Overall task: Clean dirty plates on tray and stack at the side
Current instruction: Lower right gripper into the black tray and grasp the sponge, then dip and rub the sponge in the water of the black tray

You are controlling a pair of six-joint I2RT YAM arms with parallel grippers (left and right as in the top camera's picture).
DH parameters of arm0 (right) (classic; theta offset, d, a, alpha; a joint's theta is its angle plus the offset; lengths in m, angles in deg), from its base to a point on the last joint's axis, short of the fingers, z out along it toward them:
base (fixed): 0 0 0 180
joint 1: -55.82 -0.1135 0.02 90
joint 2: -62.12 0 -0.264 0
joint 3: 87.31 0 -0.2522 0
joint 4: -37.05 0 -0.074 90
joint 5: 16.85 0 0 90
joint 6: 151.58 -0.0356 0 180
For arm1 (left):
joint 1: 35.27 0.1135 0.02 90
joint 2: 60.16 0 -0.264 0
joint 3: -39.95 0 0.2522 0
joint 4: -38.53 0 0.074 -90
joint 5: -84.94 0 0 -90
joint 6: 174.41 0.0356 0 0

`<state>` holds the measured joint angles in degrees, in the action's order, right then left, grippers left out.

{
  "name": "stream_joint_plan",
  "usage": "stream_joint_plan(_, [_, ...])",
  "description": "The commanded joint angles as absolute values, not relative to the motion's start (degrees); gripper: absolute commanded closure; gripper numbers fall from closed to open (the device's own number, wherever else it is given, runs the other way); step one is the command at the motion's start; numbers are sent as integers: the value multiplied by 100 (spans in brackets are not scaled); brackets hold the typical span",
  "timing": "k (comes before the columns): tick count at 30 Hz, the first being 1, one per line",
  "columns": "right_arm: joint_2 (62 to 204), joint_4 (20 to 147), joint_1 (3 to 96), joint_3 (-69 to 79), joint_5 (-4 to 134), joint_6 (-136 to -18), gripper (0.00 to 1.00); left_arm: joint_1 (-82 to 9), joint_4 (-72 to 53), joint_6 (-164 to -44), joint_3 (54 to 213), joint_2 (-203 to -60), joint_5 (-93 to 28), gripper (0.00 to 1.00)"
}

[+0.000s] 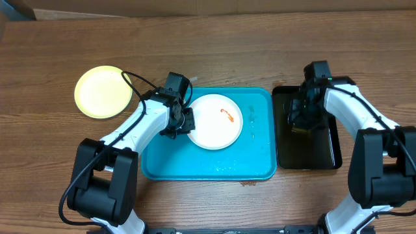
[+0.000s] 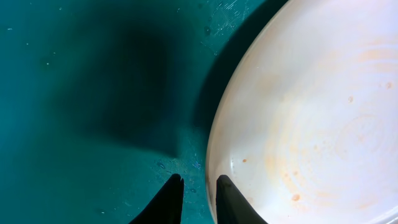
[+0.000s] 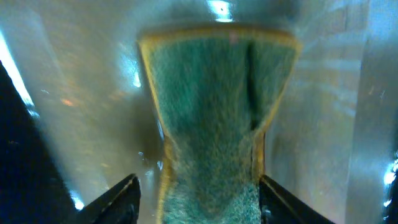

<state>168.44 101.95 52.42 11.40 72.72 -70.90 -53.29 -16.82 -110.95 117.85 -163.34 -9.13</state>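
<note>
While the left tool (image 2: 199,183) narrowly straddles the white plate's rim, the right tool (image 3: 199,186), half-open astride the sponge (image 3: 211,106), should next close and lift.

The left arm (image 1: 140,123) reached inward, and the left gripper (image 2: 199,182) kept only a thin gap between its fingers. The right gripper (image 3: 198,185) pointed down, fingers spread wide.

Brown wood-grain table (image 1: 208,52) fills the overhead view edge to edge, with the grain running left to right and darker streaks here and there. Along the far edge there's a pale tan strip (image 1: 260,4), and a dark shape (image 1: 16,8) sits in the far left corner. Light is even and soft — only faint shadows fall on the wood.
</note>
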Motion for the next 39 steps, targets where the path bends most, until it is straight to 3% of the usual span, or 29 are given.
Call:
stream_joint_plan(1, [16713, 10177, 5245, 1234, 7303, -7234, 48, -5368, -1682, -10991, 11879, -16399, -955, 79])
stream_joint_plan(2, [16713, 10169, 5245, 1234, 7307, -7234, 55, -5368, -1682, -10993, 11879, -16399, -955, 78])
stream_joint_plan(4, [16713, 10160, 5245, 1234, 7307, -7232, 89, -5368, -1682, -10993, 11879, -16399, -955, 77])
stream_joint_plan(5, [16713, 10162, 5245, 1234, 7307, -7232, 96, -5368, -1682, -10993, 11879, -16399, -955, 77])
stream_joint_plan(7, [16713, 10171, 5245, 1234, 7311, -7228, 96, -5368, -1684, -10993, 11879, -16399, -955, 77])
stream_joint_plan(9, [16713, 10169, 5247, 1212, 7311, -7228, 82, -5368, -1686, -10991, 11879, -16399, -955, 77])
stream_joint_plan(10, [16713, 10164, 5269, 1169, 7311, -7228, 54, -5368, -1695, -10991, 11879, -16399, -955, 77])
stream_joint_plan(11, [16713, 10153, 5280, 1105, 7314, -7225, 34, -5368, -1699, -10993, 11879, -16399, -955, 77])
stream_joint_plan(12, [16713, 10134, 5297, 1027, 7314, -7223, 29, -5368, -1703, -10991, 11879, -16399, -955, 77])
stream_joint_plan(23, [16774, 9270, 5343, 893, 7864, -7212, 28, -5368, -1697, -10993, 11879, -16399, -955, 77])
stream_joint_plan(32, [16785, 9176, 5321, 1114, 7792, -7236, 47, -5368, -1697, -10993, 11879, -16399, -955, 76])
stream_joint_plan(34, [16785, 9174, 5321, 1114, 7751, -7236, 44, -5368, -1697, -10993, 11879, -16399, -953, 76])
stream_joint_plan(36, [16785, 9189, 5321, 1114, 7753, -7238, 35, -5368, -1697, -10993, 11879, -16399, -955, 77])
stream_joint_plan(39, [16785, 9231, 5321, 1116, 7755, -7236, 34, -5368, -1699, -10993, 11879, -16399, -955, 77])
